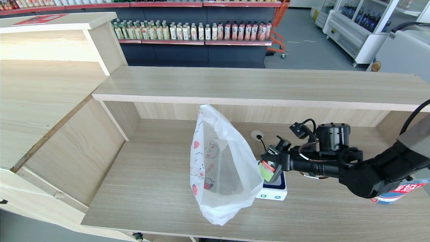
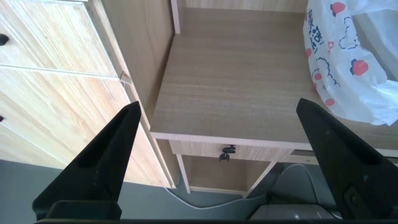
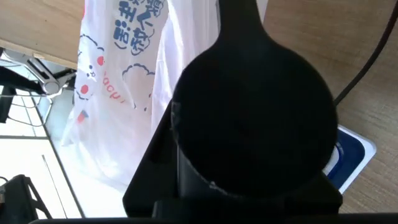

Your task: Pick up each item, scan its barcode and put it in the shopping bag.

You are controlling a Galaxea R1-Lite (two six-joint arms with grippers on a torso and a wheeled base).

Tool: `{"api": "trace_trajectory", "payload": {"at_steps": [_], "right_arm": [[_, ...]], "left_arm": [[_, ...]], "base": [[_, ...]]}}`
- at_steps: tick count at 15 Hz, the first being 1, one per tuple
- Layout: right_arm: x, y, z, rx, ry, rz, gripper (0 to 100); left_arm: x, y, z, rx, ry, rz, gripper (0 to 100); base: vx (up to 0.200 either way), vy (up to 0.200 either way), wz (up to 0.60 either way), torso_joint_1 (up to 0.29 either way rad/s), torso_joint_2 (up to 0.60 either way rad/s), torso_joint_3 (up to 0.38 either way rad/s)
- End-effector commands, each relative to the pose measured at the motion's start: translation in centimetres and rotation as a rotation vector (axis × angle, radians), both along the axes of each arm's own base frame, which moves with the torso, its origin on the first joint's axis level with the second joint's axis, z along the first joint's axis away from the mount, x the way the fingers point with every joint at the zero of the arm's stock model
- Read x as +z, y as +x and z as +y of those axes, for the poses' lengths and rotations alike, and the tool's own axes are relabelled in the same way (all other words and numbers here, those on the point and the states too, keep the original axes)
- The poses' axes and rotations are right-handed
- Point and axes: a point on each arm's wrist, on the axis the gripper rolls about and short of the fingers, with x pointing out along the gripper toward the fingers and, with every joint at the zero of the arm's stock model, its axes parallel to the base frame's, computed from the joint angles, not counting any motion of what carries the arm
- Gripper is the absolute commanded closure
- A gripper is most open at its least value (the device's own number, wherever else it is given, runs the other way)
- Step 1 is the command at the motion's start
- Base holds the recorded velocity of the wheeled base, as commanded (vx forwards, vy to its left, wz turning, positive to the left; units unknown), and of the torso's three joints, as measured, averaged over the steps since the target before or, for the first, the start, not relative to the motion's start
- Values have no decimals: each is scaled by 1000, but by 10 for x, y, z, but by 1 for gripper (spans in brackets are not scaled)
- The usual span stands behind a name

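Observation:
A white shopping bag printed with red cartoons stands open on the wooden counter. Just right of its mouth my right gripper is shut on a small container with a green and red label. It holds the container over the white and blue scanner. In the right wrist view the dark container blocks the middle, with the bag and the scanner's blue corner behind it. My left gripper hangs open off the counter's front edge, and the bag stands on the counter beyond it.
A blue, red and white package lies on the counter under the right arm. A cable runs from a round port behind the scanner. A raised shelf overhangs the counter's back, and a side panel closes its left.

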Motion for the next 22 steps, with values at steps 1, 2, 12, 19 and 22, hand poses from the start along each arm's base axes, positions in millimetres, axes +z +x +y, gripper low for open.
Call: {"api": "trace_trajectory", "payload": {"at_steps": [1, 2, 12, 19, 22], "right_arm": [[39, -22, -6, -2, 43, -80, 100], [45, -32, -9, -2, 48, -93, 100], [53, -51, -13, 1, 50, -104, 100], [47, -40, 15, 69, 46, -105, 100], [32, -29, 19, 67, 17, -85, 100]], "left_arm": [[0, 0, 0, 1, -2, 0, 0], [0, 0, 0, 1, 0, 0, 0], [0, 0, 0, 1, -5, 0, 0], [0, 0, 0, 1, -6, 0, 0], [0, 0, 0, 1, -5, 0, 0]], "base": [[0, 0, 0, 0, 0, 0], [0, 0, 0, 0, 0, 0], [-60, 80, 0, 2, 0, 2], [0, 57, 0, 4, 3, 0], [0, 0, 0, 0, 0, 0]]}}
